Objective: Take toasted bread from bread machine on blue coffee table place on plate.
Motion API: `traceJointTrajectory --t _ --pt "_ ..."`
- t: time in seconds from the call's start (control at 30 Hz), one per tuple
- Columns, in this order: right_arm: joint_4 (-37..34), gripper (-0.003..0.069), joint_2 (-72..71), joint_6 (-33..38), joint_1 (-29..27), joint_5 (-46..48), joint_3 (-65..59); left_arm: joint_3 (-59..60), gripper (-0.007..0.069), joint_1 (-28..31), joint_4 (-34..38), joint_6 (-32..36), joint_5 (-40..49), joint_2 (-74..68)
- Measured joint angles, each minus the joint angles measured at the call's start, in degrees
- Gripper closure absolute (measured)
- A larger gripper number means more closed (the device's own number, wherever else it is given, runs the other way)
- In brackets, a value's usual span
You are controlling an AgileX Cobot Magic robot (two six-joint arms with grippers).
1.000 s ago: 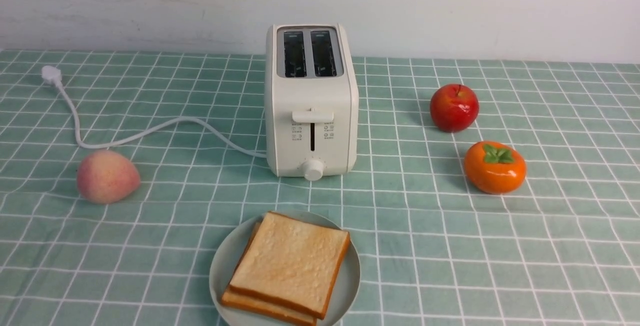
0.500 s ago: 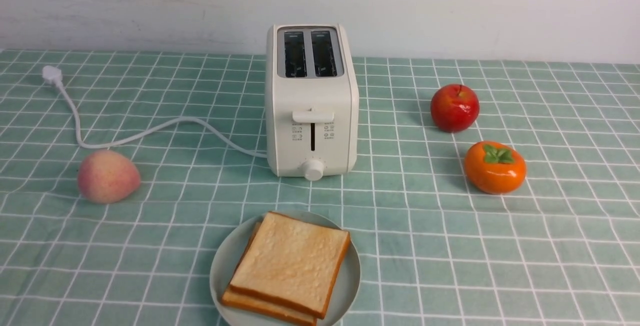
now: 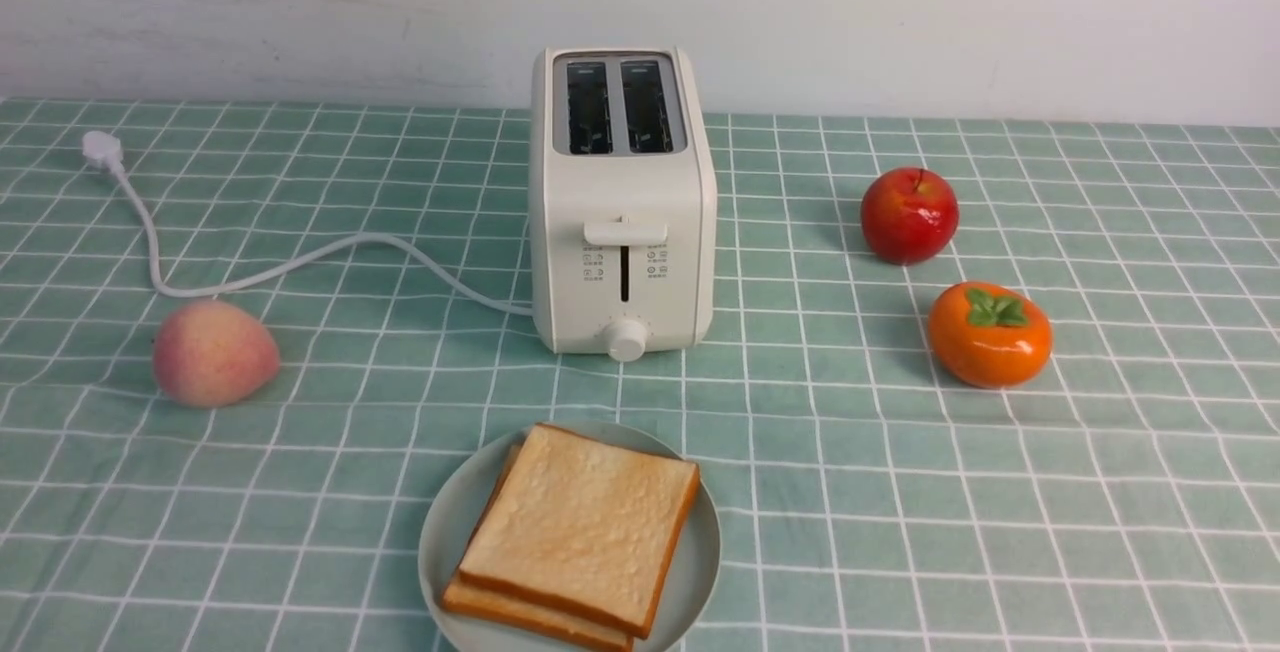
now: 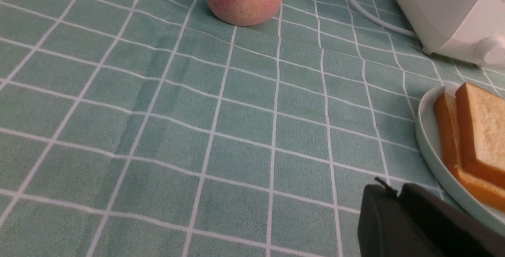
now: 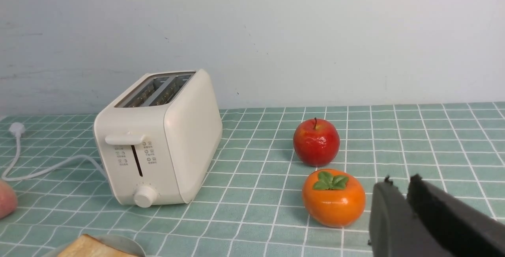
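toast: two golden square slices [image 3: 580, 532] stacked flat on round pale blue-green plate [image 3: 445, 532]
slots: cream boxy toaster [image 3: 622, 202] empty
left pincer [image 4: 398, 202]: beside plate, nearer; grasping nothing, jaw gap unclear
right pincer [image 5: 406, 194]: near persimmon; likewise unclear

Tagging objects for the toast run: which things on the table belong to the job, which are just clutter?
Job: toasted bread, two slices stacked on the plate; bread machine, both slots empty; blue coffee table.

Clutter: peach left of the machine; red apple and orange persimmon to its right.
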State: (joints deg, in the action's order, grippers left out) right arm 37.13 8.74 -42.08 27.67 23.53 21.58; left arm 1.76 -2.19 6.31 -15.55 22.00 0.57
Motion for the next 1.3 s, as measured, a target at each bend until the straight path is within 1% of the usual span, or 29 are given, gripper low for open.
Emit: traceJointTrajectory --t 0.8,0.87,0.9,1.0,1.07,1.17,1.23,1.3 --pt "-0.5 0.0564 0.0 0.1 0.0 0.1 0.0 0.0 0.0551 0.0 0.0 0.0 0.2 0.0" --pt "-4.5 0.0562 0.0 1.0 0.0 -0.8 0.0 0.0 0.0551 0.0 0.0 0.0 0.2 0.0" --pt "-7.6 0.0562 0.0 2.9 0.0 -1.3 0.0 0.0 0.0551 0.0 0.0 0.0 0.2 0.0" --pt "-17.3 0.0559 0.0 11.6 0.0 -2.5 0.0 0.0 0.0548 0.0 0.0 0.0 0.2 0.0" --pt "-26.3 0.0555 0.0 20.3 0.0 -2.9 0.0 0.0 0.0544 0.0 0.0 0.0 0.2 0.0" --pt "-34.1 0.0552 0.0 29.6 0.0 -3.3 0.0 0.0 0.054 0.0 0.0 0.0 0.2 0.0" --pt "-37.1 0.0552 0.0 32.9 0.0 -3.6 0.0 0.0 0.0536 0.0 0.0 0.0 0.2 0.0" --pt "-37.1 0.0552 0.0 33.8 0.0 -3.8 0.0 0.0 0.0536 0.0 0.0 0.0 0.2 0.0"
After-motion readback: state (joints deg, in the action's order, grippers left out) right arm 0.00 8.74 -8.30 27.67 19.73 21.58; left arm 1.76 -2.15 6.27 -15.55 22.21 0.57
